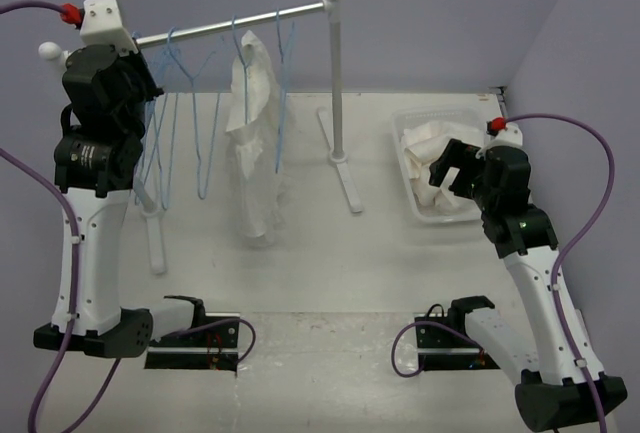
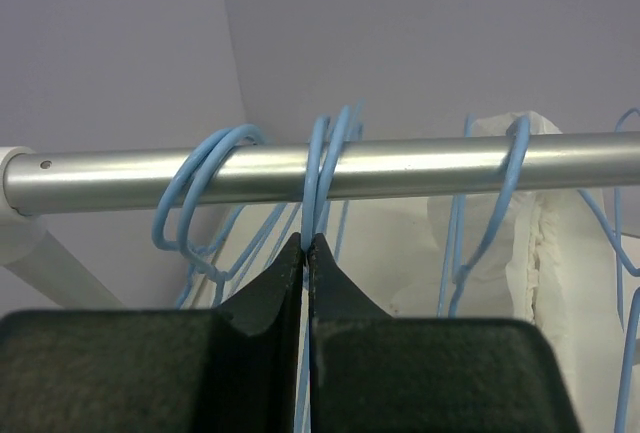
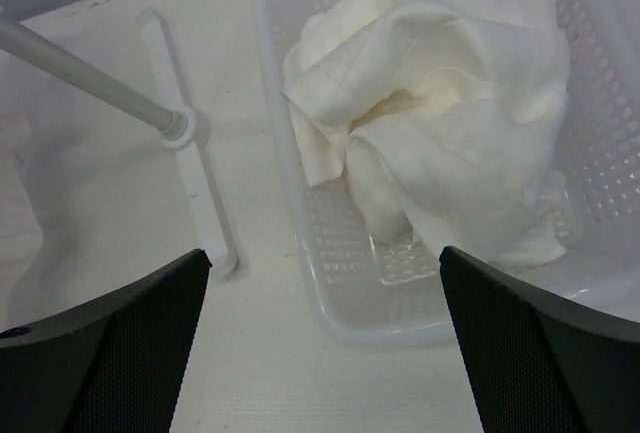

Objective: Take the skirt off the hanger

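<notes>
Lying crumpled in the clear basket [image 3: 330, 303], right side of the top view: the skirt [image 3: 440, 103]. It is off the rack and touches no hanger wire. Cloth is bunched into a heap, folds and hem lines showing. In the right wrist view its longer run goes from the upper right of the frame down toward lower centre, along the basket's length. No waist or hem end can be told apart, so which way it points cannot be told.

Right gripper [image 3: 322, 253] hangs over the basket's near rim, fingers spread wide, nothing between them, not touching the cloth.

Left gripper [image 2: 307, 243] is raised at the upper left of the top view, just under the metal rail [image 2: 400, 168]. Jaws are pressed together on the blue wire of the hanger [image 2: 318, 158], whose hook loops over the rail right above the fingertips. No cloth is visible on this hanger.

Other hangers [image 2: 195, 193] sit on the rail to either side. One, toward the right of the left wrist view, carries a long narrow white garment [image 1: 255, 153]. It hangs vertically, its lower end reaching the table [image 1: 330, 283].
</notes>
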